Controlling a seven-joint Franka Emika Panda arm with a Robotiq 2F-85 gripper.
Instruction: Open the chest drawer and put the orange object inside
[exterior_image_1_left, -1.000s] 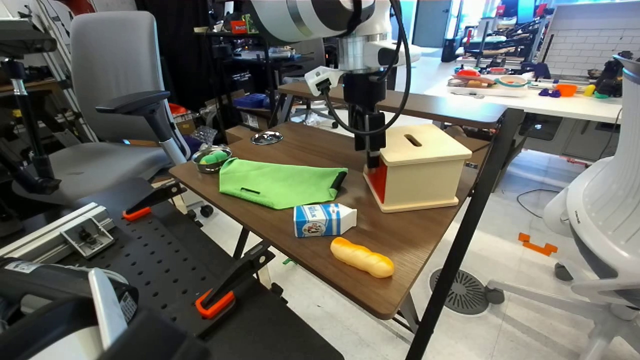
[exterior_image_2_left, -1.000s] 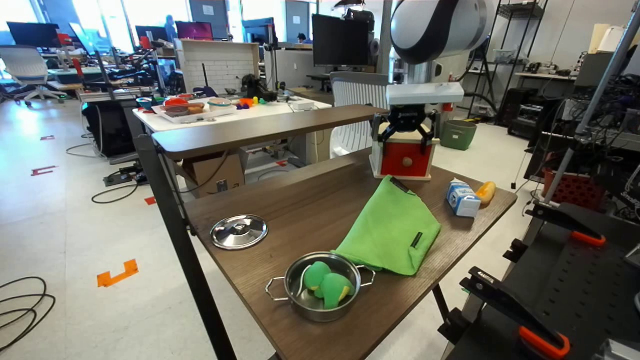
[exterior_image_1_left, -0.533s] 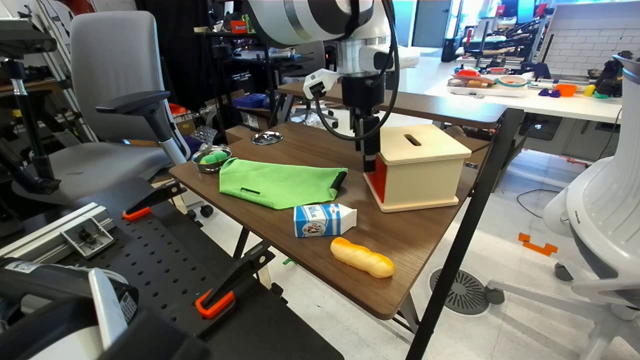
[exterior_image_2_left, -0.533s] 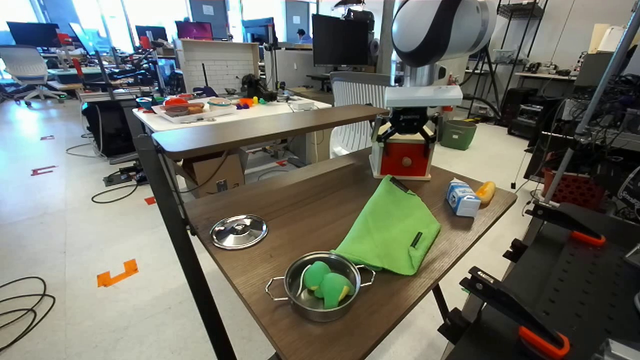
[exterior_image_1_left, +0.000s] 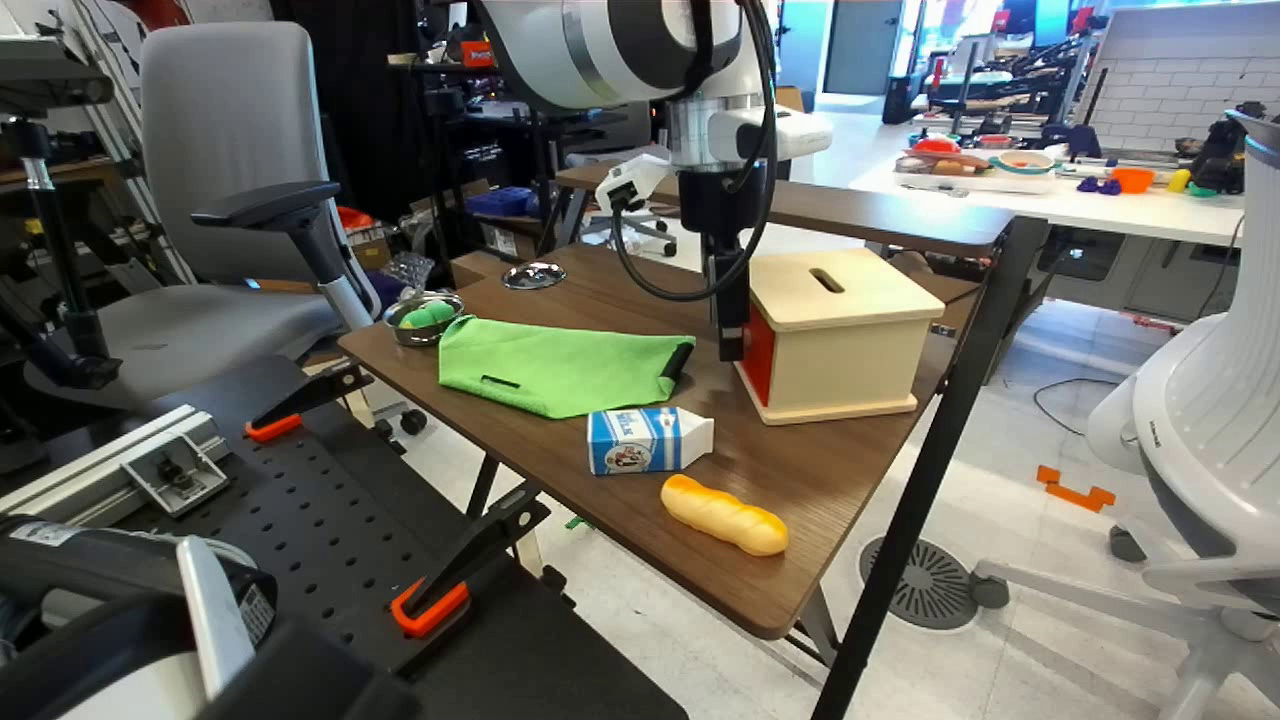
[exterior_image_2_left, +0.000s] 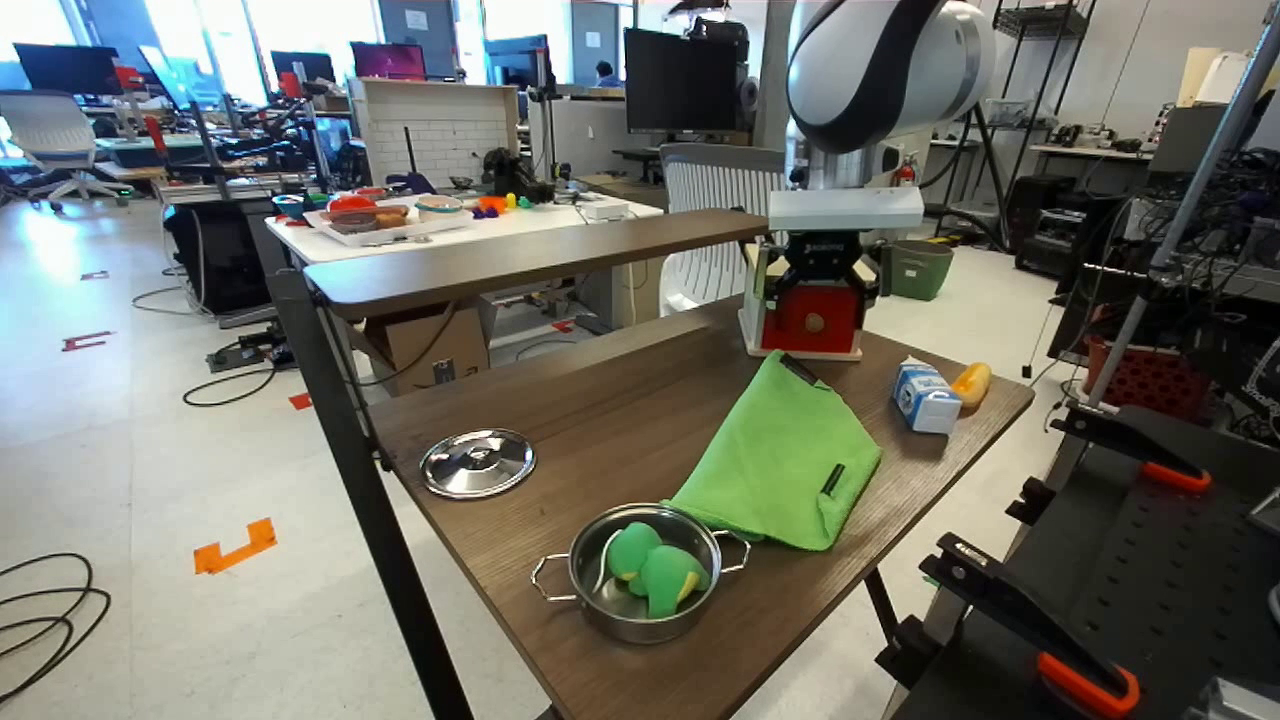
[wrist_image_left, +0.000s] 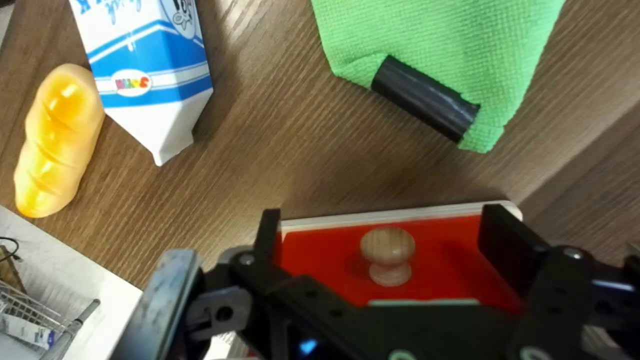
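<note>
The pale wooden box (exterior_image_1_left: 850, 360) stands on the brown table with its red drawer front (exterior_image_2_left: 790, 338) pushed in. The front also shows in the wrist view (wrist_image_left: 320, 250), with a round wooden knob (wrist_image_left: 388, 252) at its middle. My gripper (wrist_image_left: 382, 214) is open, with one finger on each side of the knob, touching nothing that I can see. In both exterior views the gripper (exterior_image_1_left: 731, 345) (exterior_image_2_left: 816, 295) points down just in front of the drawer front. The orange object (exterior_image_1_left: 725, 515), bread-like and ridged, lies near the table's corner; it also shows in the wrist view (wrist_image_left: 60, 140).
A blue-and-white milk carton (exterior_image_1_left: 645, 441) lies beside the orange object. A green cloth (exterior_image_2_left: 785, 460) lies in front of the box. A metal pot (exterior_image_2_left: 645, 625) with green toys and a lid (exterior_image_2_left: 478, 464) are farther off. A raised shelf (exterior_image_2_left: 540, 255) runs behind.
My open gripper has moved down and slightly away from the box, so its fingers are now at about knob height. The box, orange object, carton and cloth have not moved.
</note>
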